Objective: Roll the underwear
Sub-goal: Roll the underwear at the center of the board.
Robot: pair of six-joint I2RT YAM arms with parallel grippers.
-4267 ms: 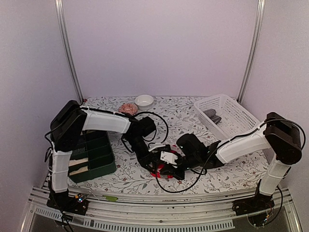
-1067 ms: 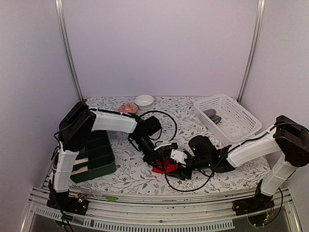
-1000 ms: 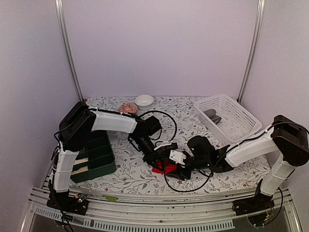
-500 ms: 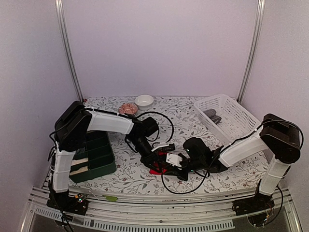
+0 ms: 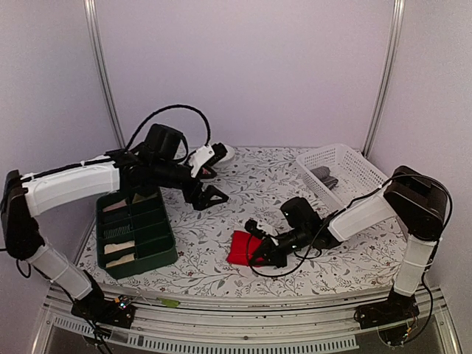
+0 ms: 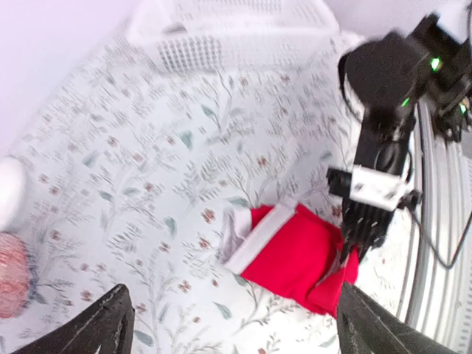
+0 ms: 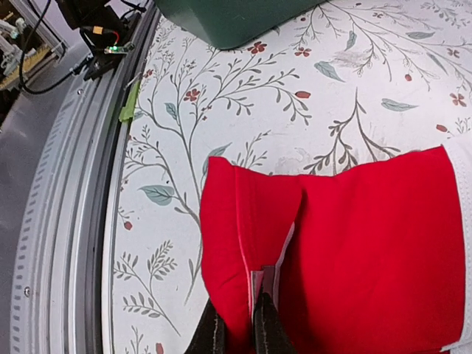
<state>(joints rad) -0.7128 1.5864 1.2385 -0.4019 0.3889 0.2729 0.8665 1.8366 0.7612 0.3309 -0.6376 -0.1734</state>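
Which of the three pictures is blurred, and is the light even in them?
Left wrist view: smeared as if by motion, the floral table and white basket look soft. Right wrist view: sharp on the red underwear. Top view: sharp, with soft even light and only faint shadows.

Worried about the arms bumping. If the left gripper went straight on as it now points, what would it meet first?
Most likely the red underwear, which the right gripper pinches. Depth is unclear, so the left gripper might touch the table just short of it.
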